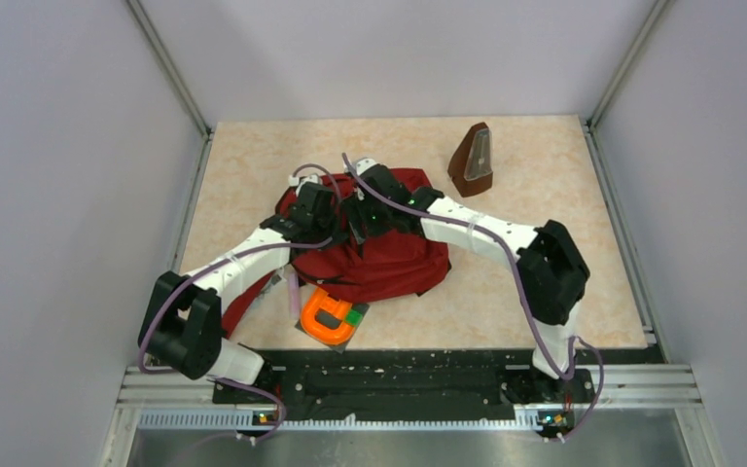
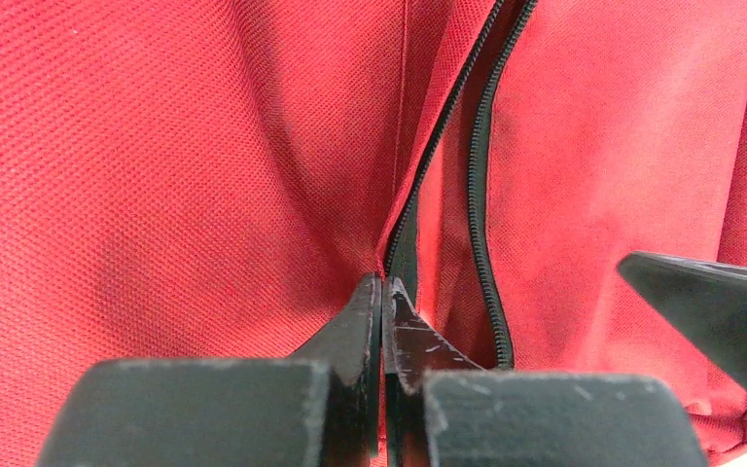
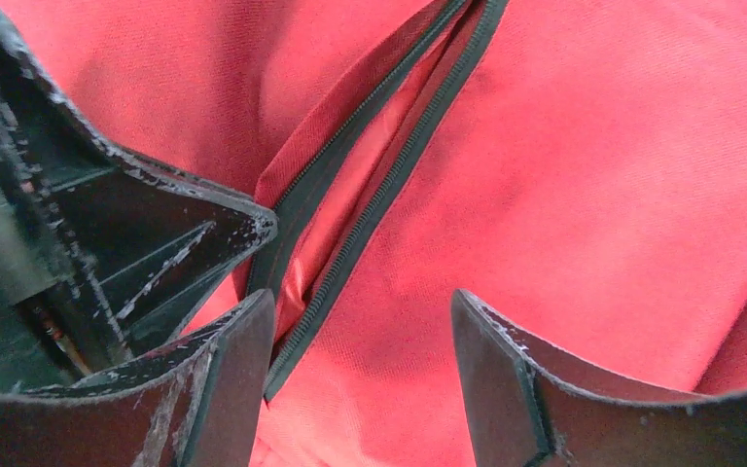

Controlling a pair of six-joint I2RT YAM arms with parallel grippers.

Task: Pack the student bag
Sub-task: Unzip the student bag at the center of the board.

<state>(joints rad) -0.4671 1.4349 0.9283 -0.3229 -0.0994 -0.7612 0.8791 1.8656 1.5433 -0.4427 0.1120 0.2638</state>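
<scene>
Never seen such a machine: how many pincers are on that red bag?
2. The left pincer is shut on the bag at its zipper; the right pincer hangs open beside it.

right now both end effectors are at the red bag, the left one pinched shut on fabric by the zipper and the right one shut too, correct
Not quite: the right end effector is open, its fingers apart over the zipper, as the right wrist view shows. The left end effector is indeed pinched shut on the student bag fabric by the zipper.
</scene>
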